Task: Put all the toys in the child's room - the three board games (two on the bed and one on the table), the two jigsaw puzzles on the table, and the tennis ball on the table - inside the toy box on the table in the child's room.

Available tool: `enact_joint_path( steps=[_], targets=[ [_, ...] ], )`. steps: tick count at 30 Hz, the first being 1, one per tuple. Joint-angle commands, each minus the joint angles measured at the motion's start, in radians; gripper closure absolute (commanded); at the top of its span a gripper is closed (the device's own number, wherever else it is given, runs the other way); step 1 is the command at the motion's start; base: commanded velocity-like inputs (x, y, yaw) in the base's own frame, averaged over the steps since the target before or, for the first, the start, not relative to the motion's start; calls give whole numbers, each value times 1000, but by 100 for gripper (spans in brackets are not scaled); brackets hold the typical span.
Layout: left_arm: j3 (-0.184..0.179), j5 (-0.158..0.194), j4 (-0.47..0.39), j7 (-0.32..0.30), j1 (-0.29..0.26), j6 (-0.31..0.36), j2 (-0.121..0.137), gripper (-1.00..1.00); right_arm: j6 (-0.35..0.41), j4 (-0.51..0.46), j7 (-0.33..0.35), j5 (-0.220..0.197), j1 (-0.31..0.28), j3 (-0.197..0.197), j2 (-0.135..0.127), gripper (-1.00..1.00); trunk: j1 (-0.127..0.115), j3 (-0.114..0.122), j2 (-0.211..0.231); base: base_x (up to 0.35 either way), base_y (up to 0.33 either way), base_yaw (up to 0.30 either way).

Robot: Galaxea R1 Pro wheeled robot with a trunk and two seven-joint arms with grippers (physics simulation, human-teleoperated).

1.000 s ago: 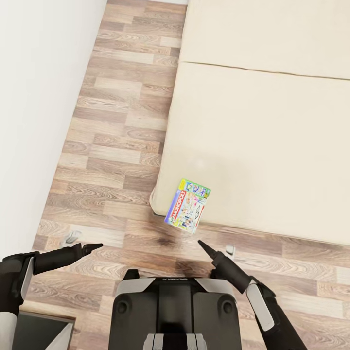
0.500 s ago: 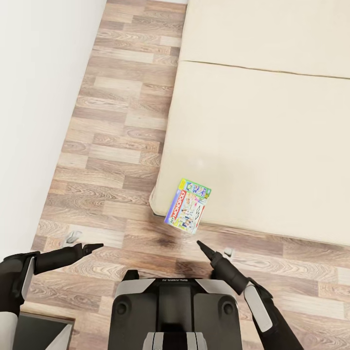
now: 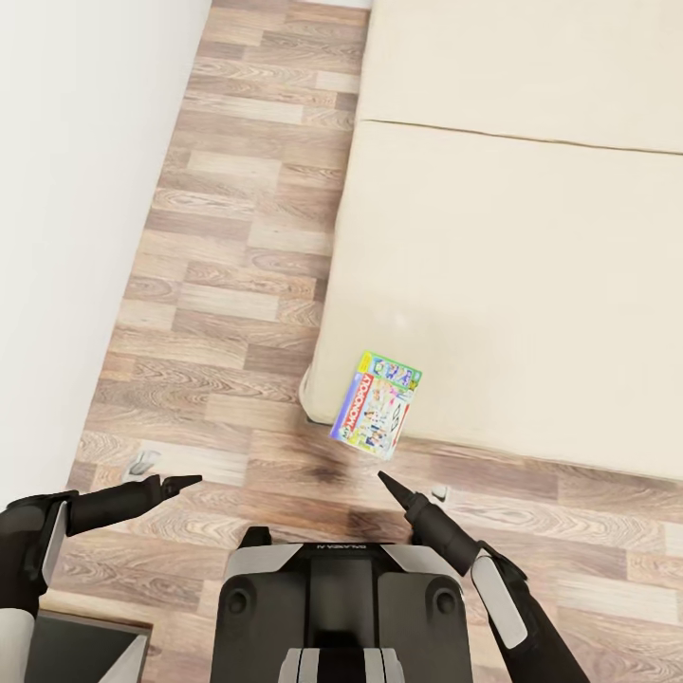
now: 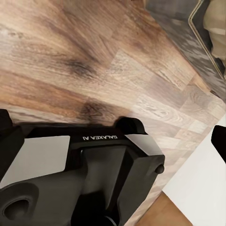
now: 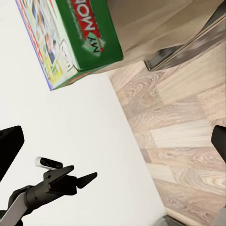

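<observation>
We're looking down over our own base (image 3: pixel 343 607), dark shell with grey panels, parked on the wood plank floor (image 3: pixel 237 285). Left gripper (image 3: pixel 185 483) is hovering low over the planks near the white wall (image 3: pixel 76 190), pointing inward; from the head view the fingers are reading as one closed-looking tip, but we can't tell for sure. The left wrist view is showing the base top (image 4: pixel 80 165) and floor, with finger edges at the frame sides suggesting some spread, so we're not calling the left gripper's state.

Right gripper (image 3: pixel 387 479) is pointing up toward the bed corner, tip just short of the board game (image 3: pixel 377 406) and not touching it. In the right wrist view its fingertips (image 5: pixel 9 141) are sitting at opposite frame edges, so the jaws are standing wide, nothing between them.

The board game, a green-blue printed box, is lying at the near corner of the bed (image 3: pixel 531 266), overhanging the edge toward the floor. The right wrist view is showing its green side (image 5: pixel 89 33) with the mattress's side and the bed's grey base beside it.

Further out, the cream mattress is running back, split by one seam (image 3: pixel 522 138).
</observation>
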Motion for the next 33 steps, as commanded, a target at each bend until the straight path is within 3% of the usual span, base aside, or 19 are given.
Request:
enact_joint_path(
  steps=[1, 33],
  targets=[
    [3, -10, 0, -10, -1, 6, 0, -100, 9, 0, 3, -5, 0, -3, 1, -100, 0, 0, 0, 19, 74, 0],
    [2, -9, 0, -10, -1, 6, -2, -100, -1, -27, 3, -1, 0, -3, 3, -100, 0, 0, 0, 35, 40, 0]
  ],
)
